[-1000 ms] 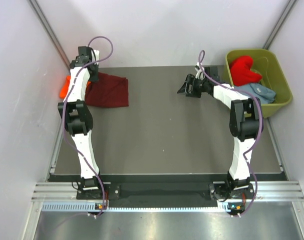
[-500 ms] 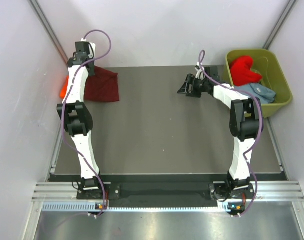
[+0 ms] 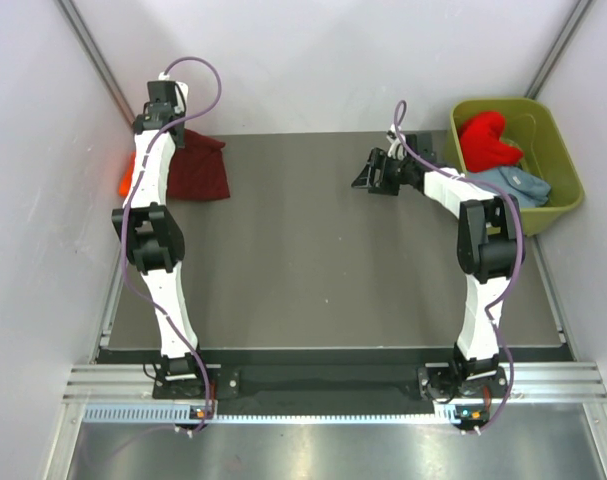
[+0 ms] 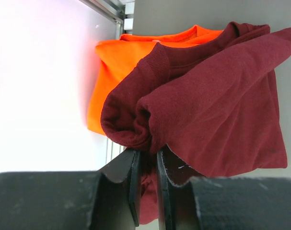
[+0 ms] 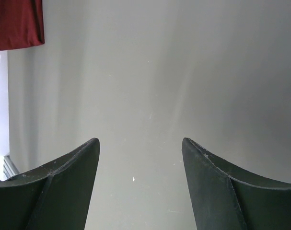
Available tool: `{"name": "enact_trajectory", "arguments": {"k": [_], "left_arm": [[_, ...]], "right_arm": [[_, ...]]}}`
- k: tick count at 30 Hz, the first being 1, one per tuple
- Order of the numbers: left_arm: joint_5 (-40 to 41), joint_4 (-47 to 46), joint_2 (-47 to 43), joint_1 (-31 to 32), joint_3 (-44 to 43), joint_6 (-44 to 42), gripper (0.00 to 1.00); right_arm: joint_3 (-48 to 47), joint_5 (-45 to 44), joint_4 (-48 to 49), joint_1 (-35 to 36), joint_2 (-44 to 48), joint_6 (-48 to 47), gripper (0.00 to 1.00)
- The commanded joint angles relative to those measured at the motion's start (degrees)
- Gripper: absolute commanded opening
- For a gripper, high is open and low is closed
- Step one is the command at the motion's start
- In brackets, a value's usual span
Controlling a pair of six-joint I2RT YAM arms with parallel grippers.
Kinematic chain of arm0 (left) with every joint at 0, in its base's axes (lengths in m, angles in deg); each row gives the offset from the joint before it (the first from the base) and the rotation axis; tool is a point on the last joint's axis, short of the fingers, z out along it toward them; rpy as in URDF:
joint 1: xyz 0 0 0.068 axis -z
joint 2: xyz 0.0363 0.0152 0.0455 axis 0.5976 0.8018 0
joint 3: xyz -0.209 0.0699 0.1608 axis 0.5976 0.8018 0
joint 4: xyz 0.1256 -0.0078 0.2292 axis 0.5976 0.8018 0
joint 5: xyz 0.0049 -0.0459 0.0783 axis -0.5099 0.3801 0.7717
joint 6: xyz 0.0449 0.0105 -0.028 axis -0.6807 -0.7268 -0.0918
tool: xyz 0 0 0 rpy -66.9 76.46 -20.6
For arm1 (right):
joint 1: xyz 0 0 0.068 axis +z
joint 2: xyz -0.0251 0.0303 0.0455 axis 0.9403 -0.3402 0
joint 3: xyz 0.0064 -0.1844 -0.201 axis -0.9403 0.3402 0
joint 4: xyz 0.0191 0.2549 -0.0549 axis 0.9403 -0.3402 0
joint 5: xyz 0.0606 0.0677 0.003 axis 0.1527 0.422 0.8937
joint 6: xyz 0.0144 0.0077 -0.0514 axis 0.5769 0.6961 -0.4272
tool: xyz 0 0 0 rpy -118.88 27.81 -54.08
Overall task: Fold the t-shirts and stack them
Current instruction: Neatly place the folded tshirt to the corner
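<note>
My left gripper (image 3: pixel 171 128) is shut on the far edge of the folded dark maroon t-shirt (image 3: pixel 198 168) at the table's far left. In the left wrist view the gripper (image 4: pixel 147 155) pinches bunched cloth of the maroon shirt (image 4: pixel 217 105), which lies partly over the bright orange t-shirt (image 4: pixel 117 62). The orange shirt (image 3: pixel 129 173) shows as a sliver beside the left arm. My right gripper (image 3: pixel 366 172) is open and empty over the bare grey table at the far middle (image 5: pixel 140 141). The bright red t-shirt (image 3: pixel 486 141) and the pale grey-blue t-shirt (image 3: pixel 515 185) lie in the tub.
An olive-green plastic tub (image 3: pixel 568 180) stands at the far right corner. White walls close in the table's left, back and right sides. The grey table top (image 3: pixel 323 270) spreads between the arms.
My left gripper has drawn the maroon shirt to the left, farther over the orange shirt, so less of both shows beside the arm. The right arm has barely moved.
</note>
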Motion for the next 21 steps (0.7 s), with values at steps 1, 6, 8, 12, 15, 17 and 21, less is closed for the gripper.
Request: {"name": "enact_trajectory", "arguments": {"k": [1,6,8,12,15,17,21], "left_arm": [[2.6,-4.9,-5.4,-0.1,-3.0,-1.7,0.0],[3.3,-5.5,-5.7,-0.1,-3.2,-2.2,0.0],[3.7,-5.6,-5.7,-0.1,-3.5,-2.5,0.0],[3.9,-5.8,-6.1,-0.2,-3.7,-2.8,0.0],[4.1,-6.3,-6.2,-0.1,-3.8,-3.2,0.0],[4.7,-6.5,-5.9,-0.1,-3.8,-4.1,0.0],[6.4,-7.8,-5.2,-0.1,-3.0,-5.2,0.0]], "right_arm": [[-1.3,0.1,2.6,0.8,1.0,-0.3,0.7],[-1.1,0.3,2.7,1.0,1.0,-0.1,0.7],[-1.1,0.3,2.9,1.0,1.0,-0.2,0.7],[-1.2,0.3,3.0,1.1,1.0,0.0,0.7],[-1.3,0.3,3.2,1.2,0.9,0.1,0.7],[-1.3,0.3,3.2,1.5,0.9,0.1,0.7],[-1.3,0.5,3.3,1.7,0.9,0.2,0.7]]}}
